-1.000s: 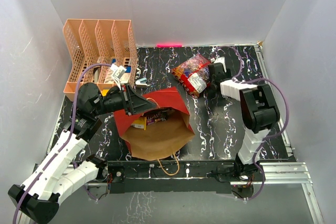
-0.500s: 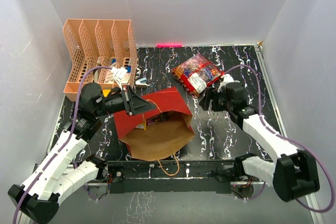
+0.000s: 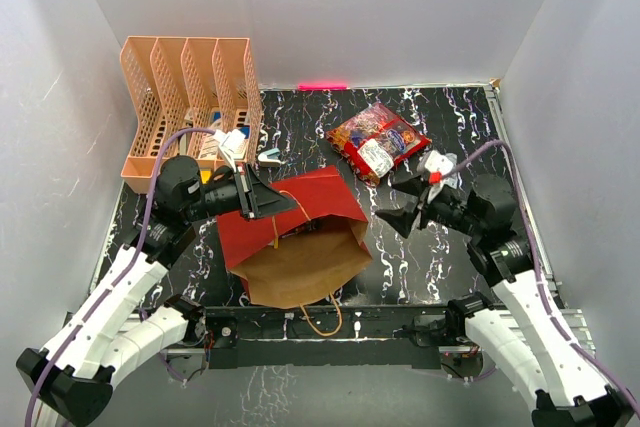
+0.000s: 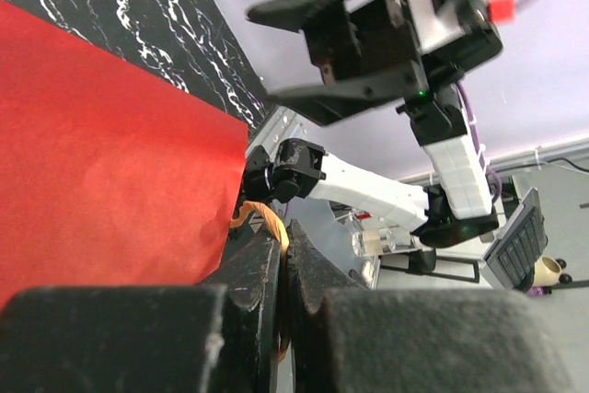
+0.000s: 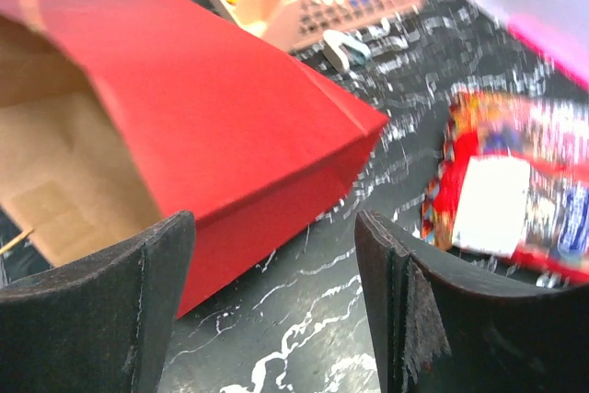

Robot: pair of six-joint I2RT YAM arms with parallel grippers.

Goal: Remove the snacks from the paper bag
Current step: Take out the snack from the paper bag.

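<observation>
left claw: you had it clenched on a tan handle of the paper bag, both fingers pressed together over the red paper, with the handle looping out from between them.
right claw: you had it released, jaws spread wide, held over the bench just to the right of the bag and aimed at its red side; it gripped nothing.
paper bag: it lay on its side in the middle of the bench, red panel up, mouth turned toward the near edge, brown lining showing; a 2nd handle drooped past the front edge of the bench.
candy bag: you had this 1 large red snack already outside, flat on the bench behind your right claw, white label up, well apart from the paper bag's mouth.
inside the bag: in the top view only a dark sliver showed under the red flap at the mouth, too small for you to tell what it was.
file rack: it stood at the far left of the bench behind your left arm, 4 slots, a few items in the nearer ends.
pink stick: it lay at the far edge of the bench, against the back wall.
</observation>
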